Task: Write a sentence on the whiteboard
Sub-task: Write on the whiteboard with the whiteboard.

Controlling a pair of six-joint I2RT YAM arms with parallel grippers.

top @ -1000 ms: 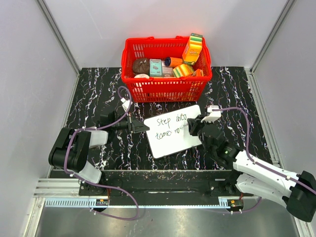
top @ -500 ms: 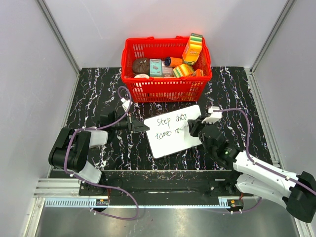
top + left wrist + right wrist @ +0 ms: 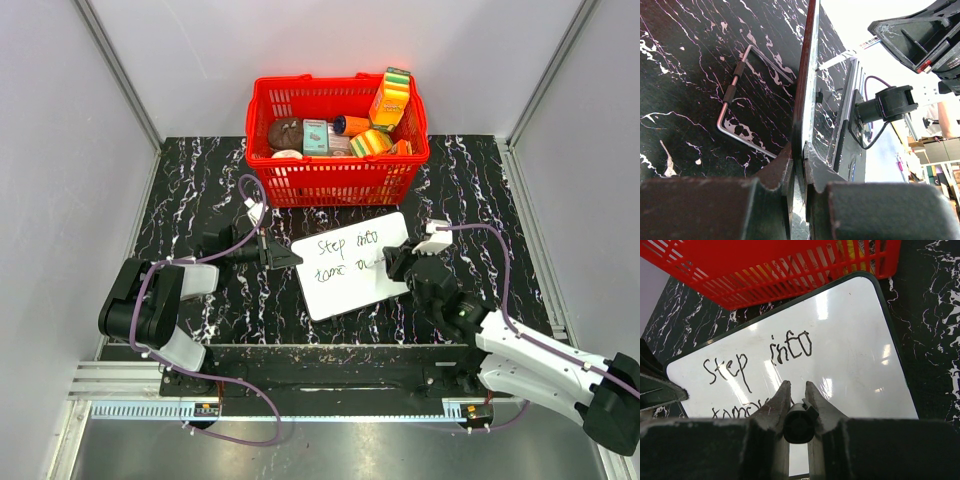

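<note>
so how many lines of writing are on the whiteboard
2. The top line, "Step into", crosses the whiteboard; the second line starts below it, partly hidden by the right gripper.

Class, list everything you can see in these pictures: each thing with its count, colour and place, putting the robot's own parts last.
flat white rectangular whiteboard: one, white with a dark rim, propped up askew on the table in front of the basket
handwritten marker sentence: two lines, black, on the whiteboard; the lower line is partly hidden
marker: one, white with a black end, over the whiteboard
red plastic mesh basket: one, red, far side of the table
packaged goods: several, yellow, green, teal, orange, brown, inside the basket
black marbled table: one, black with white veins, under everything
left gripper: one, dark, shut on the whiteboard's edge
right gripper: one, dark, shut on the marker
</note>
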